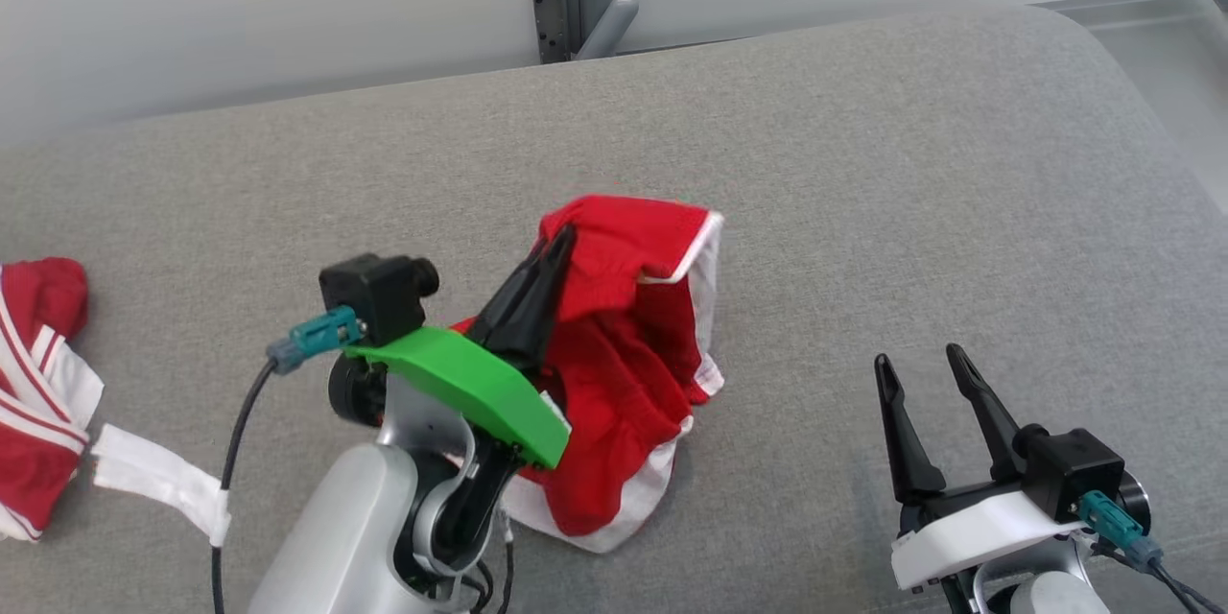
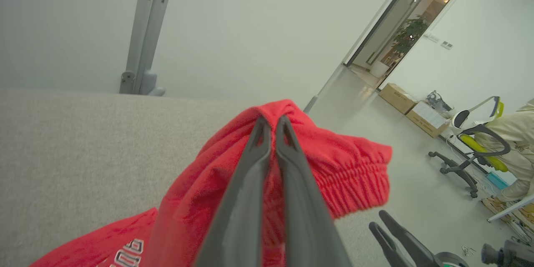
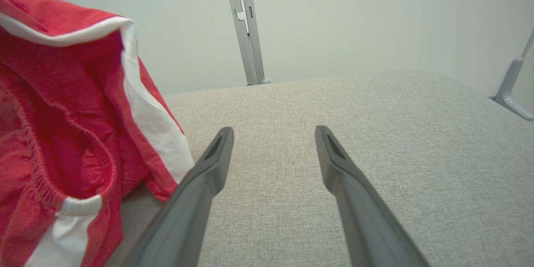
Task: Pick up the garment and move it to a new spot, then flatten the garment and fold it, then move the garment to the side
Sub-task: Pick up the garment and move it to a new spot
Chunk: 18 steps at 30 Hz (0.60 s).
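Step 1 is underway: the left gripper (image 1: 559, 245) is clenching the crumpled red, white-trimmed fabric shorts (image 1: 624, 355), while the right gripper (image 1: 923, 363) is hovering with jaws released. The next move is probably lowering the shorts onto the grey upholstered cushion (image 1: 863, 163).

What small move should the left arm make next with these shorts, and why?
Probably lower them onto the cushion and let go: the left gripper is shut on the red shorts, whose bunched lower part seems to rest on the grey cushion; the right gripper stands open, apart.
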Motion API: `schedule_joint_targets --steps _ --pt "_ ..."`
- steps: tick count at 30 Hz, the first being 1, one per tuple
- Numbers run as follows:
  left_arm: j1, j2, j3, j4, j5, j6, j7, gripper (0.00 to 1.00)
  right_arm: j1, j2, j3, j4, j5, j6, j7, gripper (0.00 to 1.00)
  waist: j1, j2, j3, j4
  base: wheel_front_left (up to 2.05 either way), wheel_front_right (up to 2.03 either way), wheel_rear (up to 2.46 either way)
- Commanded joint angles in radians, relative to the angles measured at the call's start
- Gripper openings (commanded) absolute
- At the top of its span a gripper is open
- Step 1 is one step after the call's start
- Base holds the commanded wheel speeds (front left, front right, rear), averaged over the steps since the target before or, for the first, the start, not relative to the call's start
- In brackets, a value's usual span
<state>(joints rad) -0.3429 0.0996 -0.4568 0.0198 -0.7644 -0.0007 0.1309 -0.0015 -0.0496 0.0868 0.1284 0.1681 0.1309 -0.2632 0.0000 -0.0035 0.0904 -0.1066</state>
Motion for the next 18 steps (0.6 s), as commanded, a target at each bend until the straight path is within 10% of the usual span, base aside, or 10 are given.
schedule_joint_targets --steps 1,12,14,15,18 --pt "0.017 0.008 -0.001 0.027 0.001 -0.006 -0.006 0.0 -0.008 -0.002 -0.003 0.002 0.004 0.0 -0.004 1.0 0.0 0.0035 0.018 -0.025 0.0 0.0 0.0" --pt "-0.004 0.02 0.017 0.457 -0.015 -0.073 -0.102 0.0 -0.022 -0.002 -0.005 0.005 0.025 0.0 -0.004 1.0 0.0 0.0035 0.056 -0.094 0.0 0.0 0.0" --pt "-0.01 0.01 0.024 0.492 -0.032 -0.084 -0.13 0.49 -0.019 -0.001 -0.006 0.006 0.027 0.0 -0.004 1.0 0.0 0.0035 0.056 -0.098 0.0 0.0 0.0" --pt "-0.008 0.004 0.032 0.504 -0.045 -0.09 -0.139 1.0 -0.018 -0.001 -0.006 0.006 0.028 0.0 -0.004 1.0 0.0 0.0035 0.056 -0.099 0.0 0.0 0.0" --pt "-0.005 0.015 0.03 0.513 -0.034 -0.101 -0.184 1.0 -0.013 -0.001 -0.01 0.008 0.031 0.0 -0.004 1.0 0.0 0.0035 0.048 -0.103 0.0 0.0 0.0"
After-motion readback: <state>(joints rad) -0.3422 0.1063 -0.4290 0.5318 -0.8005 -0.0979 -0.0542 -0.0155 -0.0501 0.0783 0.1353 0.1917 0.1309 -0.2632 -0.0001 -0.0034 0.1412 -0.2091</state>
